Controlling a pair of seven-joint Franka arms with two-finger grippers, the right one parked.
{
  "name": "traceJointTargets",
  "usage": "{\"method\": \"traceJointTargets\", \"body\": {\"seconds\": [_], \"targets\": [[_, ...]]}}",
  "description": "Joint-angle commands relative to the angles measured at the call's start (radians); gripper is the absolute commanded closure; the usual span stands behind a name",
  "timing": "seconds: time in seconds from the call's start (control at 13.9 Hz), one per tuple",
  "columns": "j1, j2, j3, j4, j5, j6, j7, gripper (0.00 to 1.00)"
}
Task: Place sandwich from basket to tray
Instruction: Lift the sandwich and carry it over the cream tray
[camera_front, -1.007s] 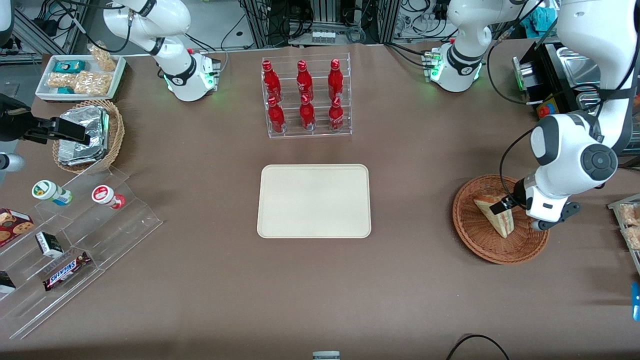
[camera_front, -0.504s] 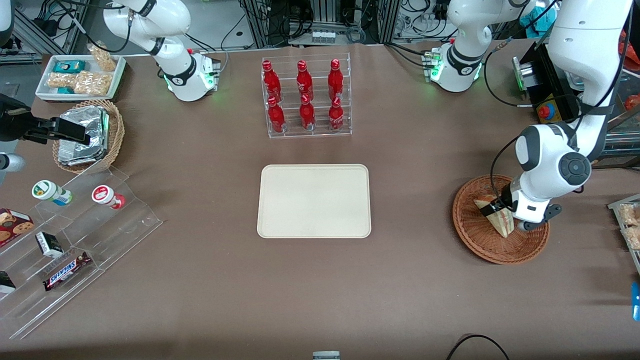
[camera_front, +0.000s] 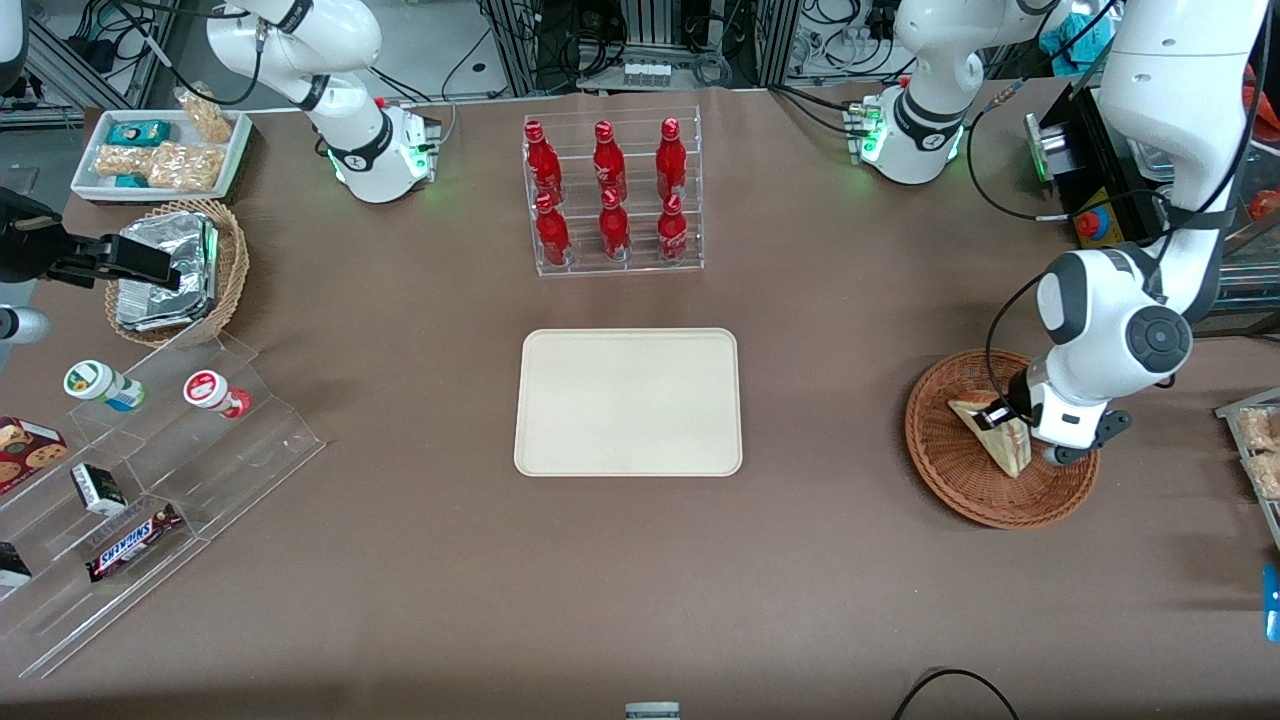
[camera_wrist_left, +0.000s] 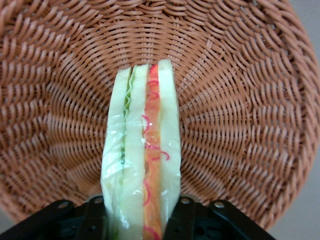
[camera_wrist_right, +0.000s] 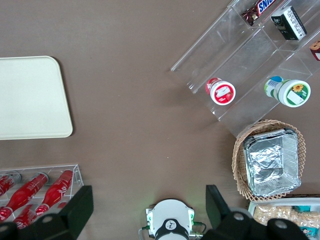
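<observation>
Front view, right side: the end effector (camera_front: 1003, 420) pinches the sandwich (camera_front: 990, 432) inside the basket (camera_front: 950, 480). Soft bread could slip out before reaching the middle tray (camera_front: 628, 400).

Compared with a second ago, the left arm's gripper (camera_front: 1012, 428) sits lower over the basket (camera_front: 960, 490), near the worktop's edge at the working arm's end, and its wrist now covers more of the basket's rim. The sandwich (camera_front: 998, 440) stands between the fingers (camera_wrist_left: 192, 220) now, its edge with red and green layers pressed on both sides, and its pale wedge looks slightly turned from where it first lay.
</observation>
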Motion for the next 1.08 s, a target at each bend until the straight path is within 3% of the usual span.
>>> {"method": "traceJointTargets", "body": {"seconds": [0.0,0.58,1.01], "targets": [[-0.042,-0.059,-0.012,0.065,0.007,-0.149,-0.011,0.83],[-0.448,-0.043,-0.013,0.170,-0.022,-0.223,-0.043,0.82],[-0.703,0.169,-0.012,0.374,-0.019,-0.215,-0.272,0.79]]}}
